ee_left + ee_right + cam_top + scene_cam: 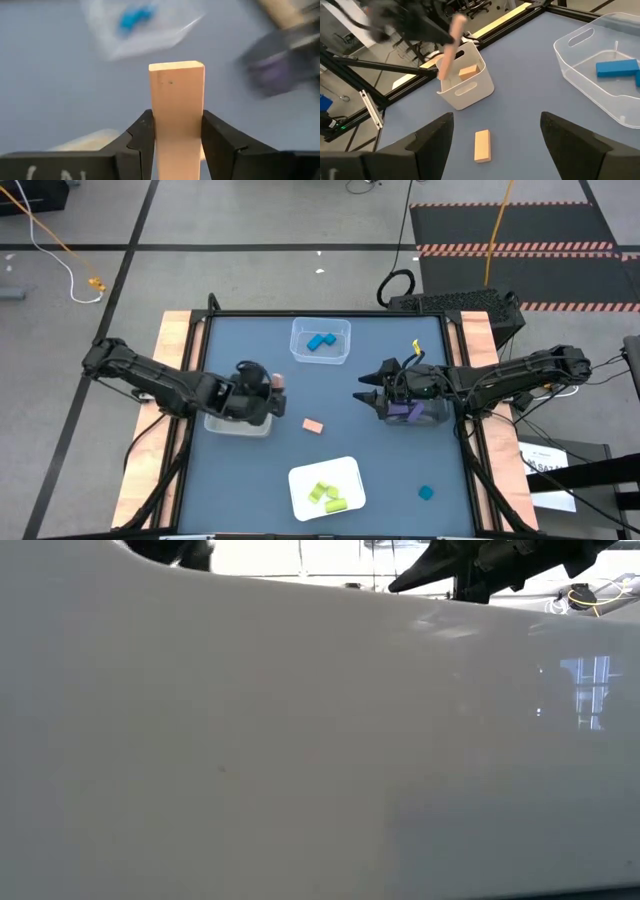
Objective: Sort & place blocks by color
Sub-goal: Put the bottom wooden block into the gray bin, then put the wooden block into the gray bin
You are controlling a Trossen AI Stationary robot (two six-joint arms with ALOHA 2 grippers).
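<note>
Left gripper (177, 145) is pinching a tan bar (176, 100) near its upper end, hovering over the white bin (466, 82) at centre-left of the high view. It's sticking out at a slant, so it could catch the rim and tip outside. Right gripper (366, 393) is idling wide open.

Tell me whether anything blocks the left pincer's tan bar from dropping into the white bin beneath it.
Nothing visible does. The left pincer holds the tan bar above the open-topped white bin, which already holds another tan block.
</note>
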